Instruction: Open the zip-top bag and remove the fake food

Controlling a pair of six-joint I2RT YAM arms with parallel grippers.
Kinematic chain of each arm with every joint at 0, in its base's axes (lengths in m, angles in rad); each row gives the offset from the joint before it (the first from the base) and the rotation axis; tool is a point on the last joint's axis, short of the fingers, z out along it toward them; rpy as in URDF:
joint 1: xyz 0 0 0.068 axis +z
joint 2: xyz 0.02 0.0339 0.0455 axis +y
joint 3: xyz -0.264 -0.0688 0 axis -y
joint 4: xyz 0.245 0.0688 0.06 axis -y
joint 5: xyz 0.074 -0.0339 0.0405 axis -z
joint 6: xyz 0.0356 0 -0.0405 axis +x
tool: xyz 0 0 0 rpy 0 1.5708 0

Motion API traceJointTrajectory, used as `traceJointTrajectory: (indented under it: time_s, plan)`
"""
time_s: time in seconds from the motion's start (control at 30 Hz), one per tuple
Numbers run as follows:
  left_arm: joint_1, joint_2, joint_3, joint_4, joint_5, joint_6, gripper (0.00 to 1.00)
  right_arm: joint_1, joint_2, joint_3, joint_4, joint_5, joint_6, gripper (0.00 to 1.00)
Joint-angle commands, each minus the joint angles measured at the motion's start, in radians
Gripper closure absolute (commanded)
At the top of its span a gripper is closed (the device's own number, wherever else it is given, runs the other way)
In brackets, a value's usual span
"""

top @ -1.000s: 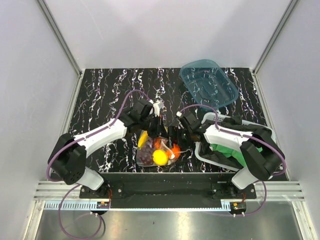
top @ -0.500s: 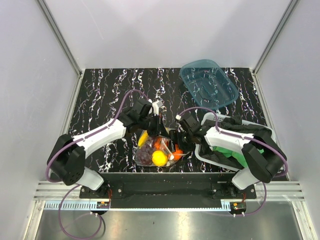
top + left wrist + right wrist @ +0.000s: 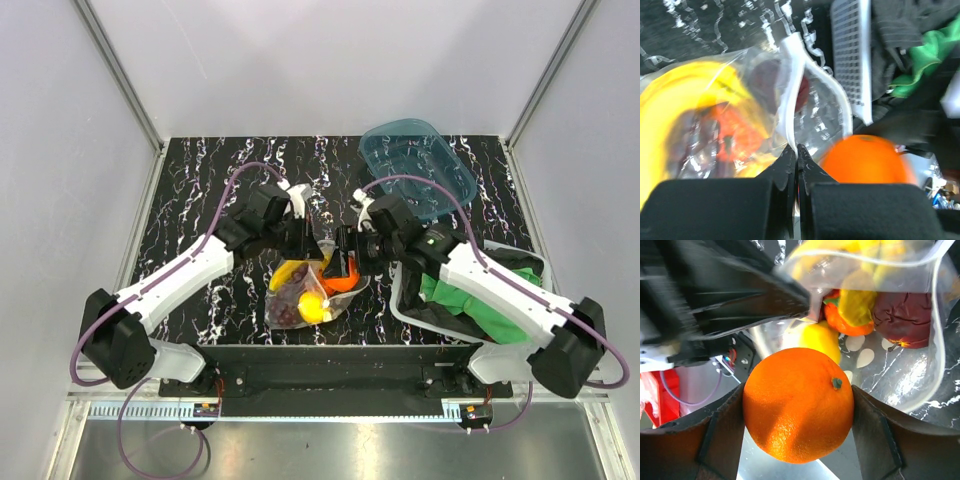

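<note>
Right claw (image 3: 345, 263) risen, grasping orange fruit (image 3: 799, 412) outside zip-top bag (image 3: 815, 125); left claw (image 3: 797, 152) clenched on rim; slick fruit may slip

Walls (image 3: 330, 60): plain, pale grey, on three sides.
Table (image 3: 190, 190): black with white squiggly streaks.
Corners: shiny metal posts (image 3: 118, 72).
Front edge: silver metal rail (image 3: 340, 412).

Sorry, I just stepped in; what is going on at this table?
The robot is emptying a zip-top bag of fake food. The left gripper is shut on the bag's white zip edge, holding its mouth open. The right gripper has an orange clamped between its fingers, outside the bag's mouth. A banana and grapes are inside the bag.
</note>
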Motion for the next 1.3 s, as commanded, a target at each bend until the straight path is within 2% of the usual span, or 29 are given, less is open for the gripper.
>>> traceJointTrajectory:
  time_s: [0.0,0.23,0.4,0.47,0.57,0.63,0.8,0.87,0.9,0.93,1.0,1.03,1.13,1.27]
  plan:
    - [0.018,-0.043,0.010,-0.040,-0.050,0.057,1.00,0.007,-0.052,0.088,-0.102,0.094,-0.011,0.68]
    - [0.044,-0.115,-0.036,-0.052,-0.009,0.070,1.00,-0.078,0.005,0.249,-0.140,0.306,-0.054,0.70]
    - [0.058,-0.154,-0.048,-0.064,0.014,0.113,1.00,-0.252,0.124,0.321,-0.131,0.482,-0.078,0.72]
    - [0.061,-0.177,-0.048,-0.061,0.019,0.115,1.00,-0.352,0.202,0.350,-0.104,0.496,-0.052,0.73]
    - [0.060,-0.191,-0.047,-0.037,0.037,0.124,1.00,-0.430,0.332,0.401,-0.057,0.478,-0.061,0.73]
    - [0.061,-0.192,-0.040,-0.029,0.036,0.130,1.00,-0.483,0.405,0.465,-0.056,0.489,-0.077,0.68]
    - [0.061,-0.206,-0.037,-0.006,0.036,0.135,1.00,-0.574,0.614,0.614,-0.060,0.470,-0.115,0.62]
    - [0.063,-0.209,-0.034,-0.007,0.034,0.136,1.00,-0.600,0.682,0.660,-0.091,0.475,-0.141,0.55]
    - [0.063,-0.210,-0.031,-0.007,0.039,0.136,1.00,-0.605,0.703,0.699,-0.102,0.492,-0.149,0.48]
    - [0.063,-0.212,-0.027,-0.007,0.042,0.135,1.00,-0.612,0.720,0.718,-0.115,0.489,-0.153,0.32]
    - [0.063,-0.218,-0.025,-0.006,0.045,0.124,1.00,-0.614,0.755,0.764,-0.152,0.489,-0.184,0.19]
    - [0.063,-0.223,-0.024,-0.006,0.047,0.121,1.00,-0.615,0.763,0.776,-0.166,0.492,-0.190,0.09]
    - [0.064,-0.230,-0.030,-0.006,0.036,0.124,1.00,-0.614,0.775,0.807,-0.214,0.487,-0.208,0.00]
    - [0.064,-0.207,-0.027,0.005,0.042,0.129,1.00,-0.614,0.760,0.818,-0.251,0.487,-0.221,0.00]
